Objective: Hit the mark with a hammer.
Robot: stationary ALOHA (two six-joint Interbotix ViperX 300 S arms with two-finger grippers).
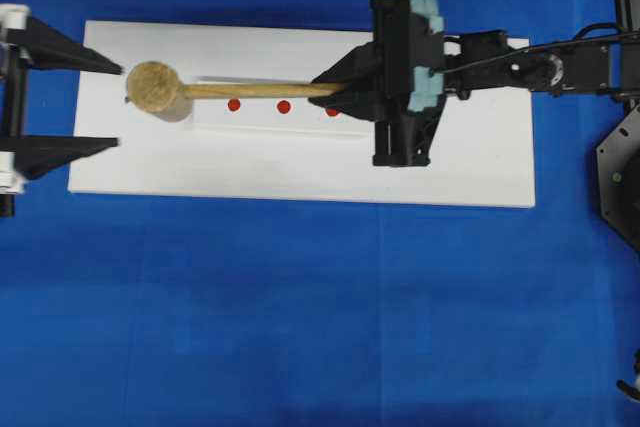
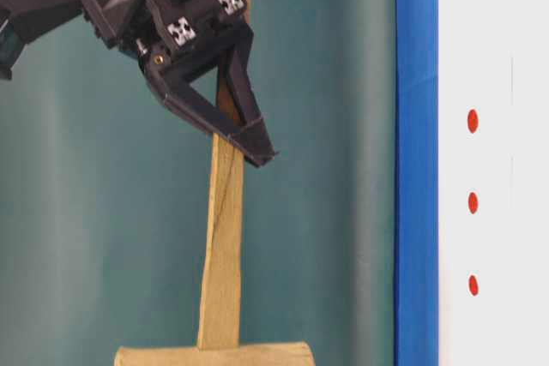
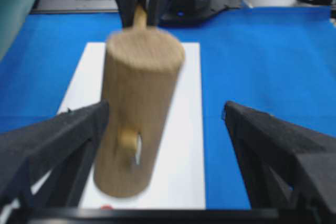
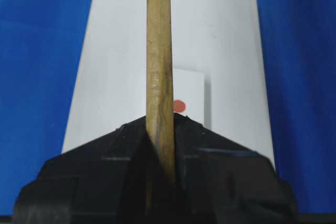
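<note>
The hammer point(image 1: 152, 87), a light-brown wooden mallet, hangs in the air above the white board point(image 1: 300, 172), its handle point(image 1: 265, 90) level and pointing right. My right gripper point(image 1: 335, 93) is shut on the far end of that handle point(image 4: 159, 66), which runs up between the black fingers point(image 4: 126, 145). Three red marks point(image 1: 234, 105) point(image 1: 284, 106) point(image 1: 332, 111) lie in a row on the board under the handle. My left gripper point(image 1: 118, 105) stands wide open at the board's left end. The mallet head point(image 3: 139, 114) hangs just beyond its fingertips, nearer the left finger point(image 3: 58, 140).
Blue cloth point(image 1: 300, 327) covers the table around the white board. A thin white strip point(image 4: 189, 90) on the board carries the red marks. The right arm point(image 1: 560, 67) reaches in from the right edge, with dark equipment point(image 1: 620, 177) beside it.
</note>
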